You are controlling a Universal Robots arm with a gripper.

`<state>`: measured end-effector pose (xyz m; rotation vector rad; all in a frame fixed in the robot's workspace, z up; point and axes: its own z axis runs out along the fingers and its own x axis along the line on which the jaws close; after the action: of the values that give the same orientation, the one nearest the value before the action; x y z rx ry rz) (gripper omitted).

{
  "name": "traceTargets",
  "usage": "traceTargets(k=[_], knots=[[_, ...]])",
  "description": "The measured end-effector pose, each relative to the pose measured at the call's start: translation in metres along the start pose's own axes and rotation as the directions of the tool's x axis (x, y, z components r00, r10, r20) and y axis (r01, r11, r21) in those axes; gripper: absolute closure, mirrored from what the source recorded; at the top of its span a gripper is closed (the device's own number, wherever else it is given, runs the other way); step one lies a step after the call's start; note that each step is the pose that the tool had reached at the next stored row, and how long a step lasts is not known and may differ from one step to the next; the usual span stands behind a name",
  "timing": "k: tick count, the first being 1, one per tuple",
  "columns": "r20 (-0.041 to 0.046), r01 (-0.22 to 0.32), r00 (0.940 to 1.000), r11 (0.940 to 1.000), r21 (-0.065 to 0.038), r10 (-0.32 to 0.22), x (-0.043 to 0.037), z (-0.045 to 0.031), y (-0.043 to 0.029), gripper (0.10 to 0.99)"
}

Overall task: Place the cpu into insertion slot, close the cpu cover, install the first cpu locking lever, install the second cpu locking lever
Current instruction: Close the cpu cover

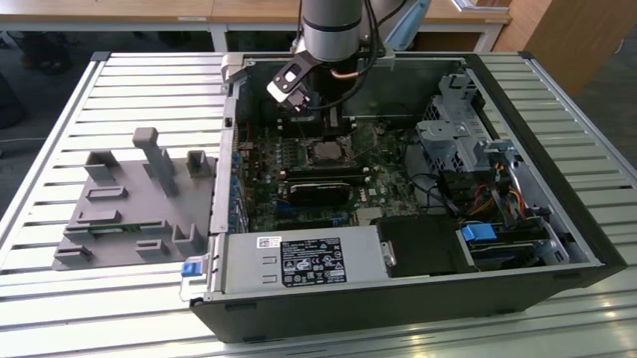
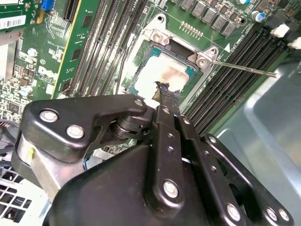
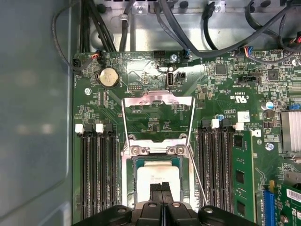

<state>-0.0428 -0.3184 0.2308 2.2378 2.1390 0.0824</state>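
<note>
Cpu (image 3: 157, 172) lies in its slot under the closed, empty tool (image 3: 162, 187). The cpu cover (image 3: 157, 100) stands open beyond it.

In the exterior view the arm (image 1: 333, 30) comes down from the far side, its silver-grey tube nearly upright. Below the wrist the black gripper (image 2: 165, 92) points downward. Its two slim fingers (image 3: 156, 192) are pressed flat together, and their dark, ragged tips meet.
</note>
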Motion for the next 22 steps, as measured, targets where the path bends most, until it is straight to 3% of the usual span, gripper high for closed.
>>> traceTargets(k=[13, 22], knots=[[0.0001, 0.0, 1.0, 1.0, 0.002, 0.0, 0.0002, -0.0205, 0.0014, 0.98], [-0.0003, 0.0, 1.0, 1.0, 0.002, 0.0, -0.0052, -0.0208, 0.0017, 0.98]])
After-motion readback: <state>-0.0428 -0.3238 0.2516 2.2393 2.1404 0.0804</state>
